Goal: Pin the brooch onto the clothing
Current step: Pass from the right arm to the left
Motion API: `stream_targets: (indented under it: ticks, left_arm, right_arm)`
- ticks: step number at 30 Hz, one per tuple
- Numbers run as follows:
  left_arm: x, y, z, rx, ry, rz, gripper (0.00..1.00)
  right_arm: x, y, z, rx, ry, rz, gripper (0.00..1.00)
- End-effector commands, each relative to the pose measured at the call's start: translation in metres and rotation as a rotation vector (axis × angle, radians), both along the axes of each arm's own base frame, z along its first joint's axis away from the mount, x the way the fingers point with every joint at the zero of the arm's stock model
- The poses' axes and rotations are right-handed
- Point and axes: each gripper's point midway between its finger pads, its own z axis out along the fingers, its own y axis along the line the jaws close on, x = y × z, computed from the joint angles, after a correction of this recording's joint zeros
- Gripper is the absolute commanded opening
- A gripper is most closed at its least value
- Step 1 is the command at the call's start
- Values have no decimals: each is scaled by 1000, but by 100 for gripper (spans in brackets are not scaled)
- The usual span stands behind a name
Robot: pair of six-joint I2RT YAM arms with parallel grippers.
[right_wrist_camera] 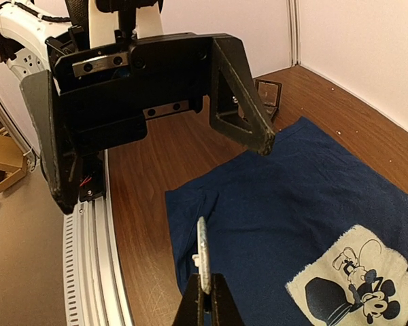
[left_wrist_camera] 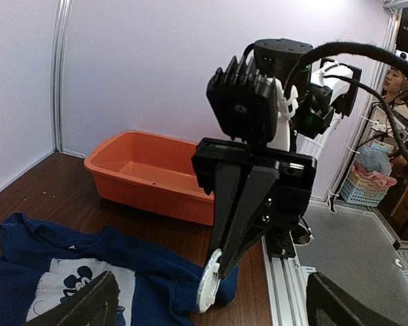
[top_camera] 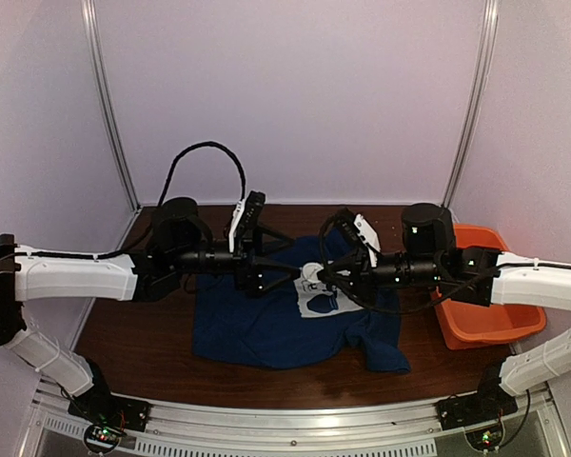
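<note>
Navy T-shirt [top_camera: 257,328] lies spread, slightly rumpled, mid-worktop, with the white mouse print [right_wrist_camera: 357,278] facing up.

Right gripper [right_wrist_camera: 204,288]: fingers pinched tight on the brooch [right_wrist_camera: 202,252]. The disc is held on edge over the shirt, beside the print. It does not touch the cloth.

Left gripper [right_wrist_camera: 162,173]: jaws at full spread, holding nothing. It hangs above the shirt facing the right gripper, close to it but apart.

Orange tub [top_camera: 485,324] sits at the right edge of the worktop. Small black hinged box [right_wrist_camera: 268,98] stands open to the left of the shirt.
</note>
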Motion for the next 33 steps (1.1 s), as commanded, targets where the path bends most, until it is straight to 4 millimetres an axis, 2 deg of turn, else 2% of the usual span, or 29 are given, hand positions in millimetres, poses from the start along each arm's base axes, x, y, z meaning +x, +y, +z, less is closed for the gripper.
stream_targets:
  ticks: [1,24,33]
  left_arm:
    - [-4,-7,0,17,-28,-34,98]
    - [1,-9,-5,44,-9,-15,98]
    - [11,-10,-10,55,11,39,98]
  right_arm:
    - [-3,3,16,24,-8,31,0]
    - [-9,7,13,-5,9,80,0]
    - [-10,5,11,-25,-4,81,0]
